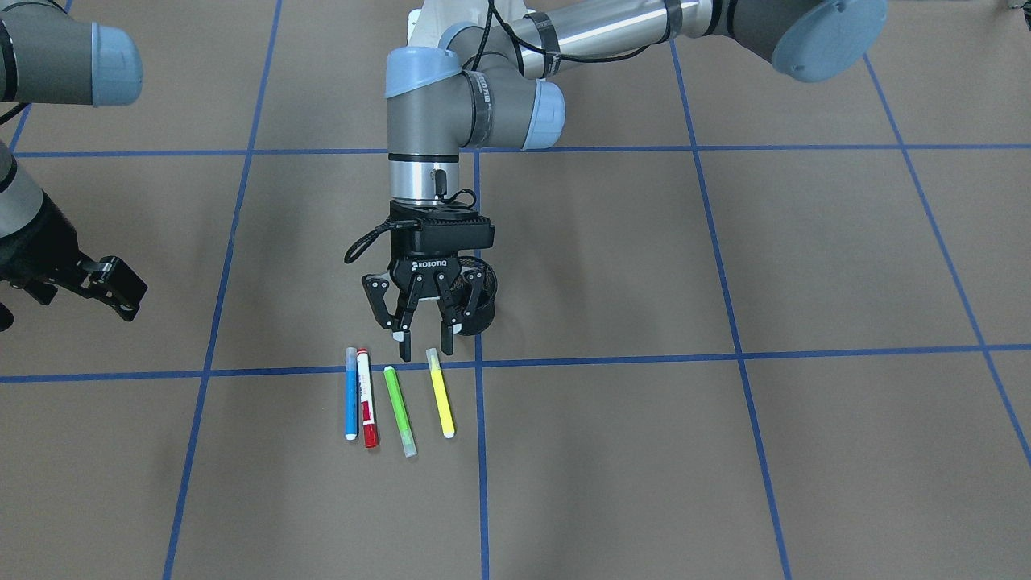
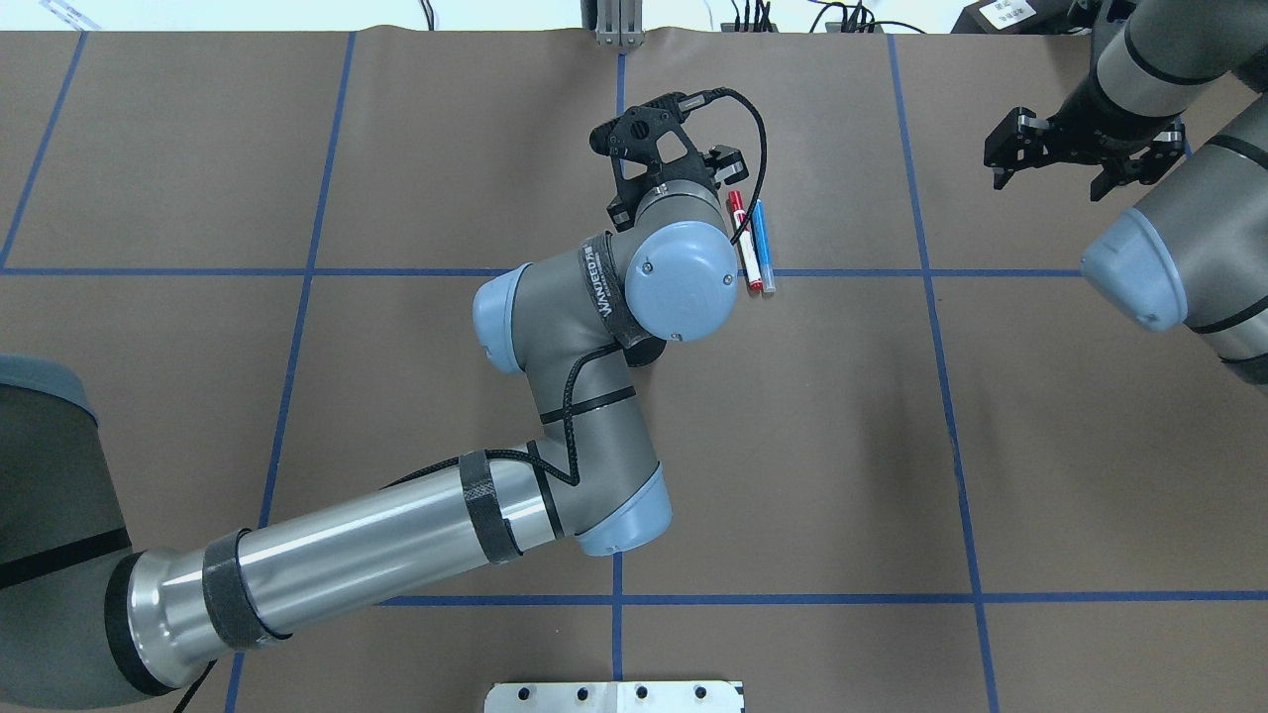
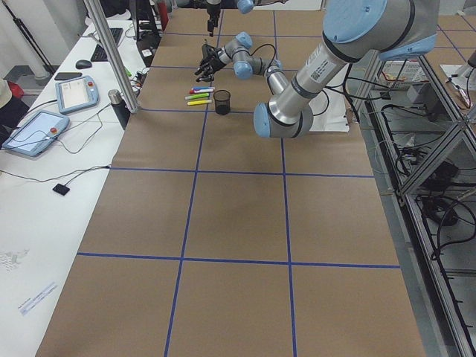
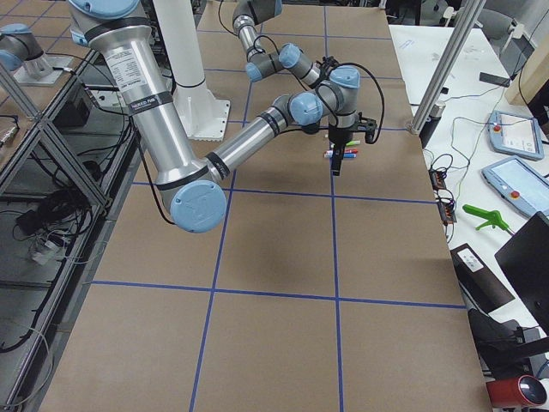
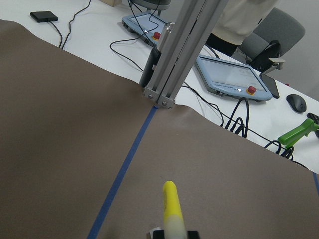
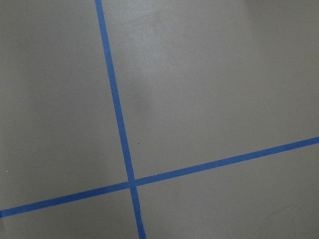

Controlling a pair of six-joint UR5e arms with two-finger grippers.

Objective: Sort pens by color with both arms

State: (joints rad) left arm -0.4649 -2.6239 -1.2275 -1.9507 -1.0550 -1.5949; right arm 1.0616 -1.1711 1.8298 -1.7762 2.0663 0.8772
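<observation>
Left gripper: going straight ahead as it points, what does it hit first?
Probably the yellow pen: the left gripper points down at a slant, jaws open, and the wrist view shows the pen's end between its fingertips. Depth is unclear; it may straddle the pen and touch the table.

A brown paper-covered counter (image 1: 725, 258) is marked into squares by blue tape lines (image 1: 693, 148). A black mesh cup (image 3: 222, 103) stands upright on it. An aluminium post (image 5: 174, 50) rises at its edge. Beyond, on a white side desk (image 5: 84, 30), lie two teach pendants (image 5: 229, 77), cables (image 5: 234, 124), a green-handled tool (image 5: 299, 132), a black mouse (image 5: 297, 102) and a black phone (image 5: 44, 16). A grey chair (image 5: 279, 35) stands behind.
</observation>
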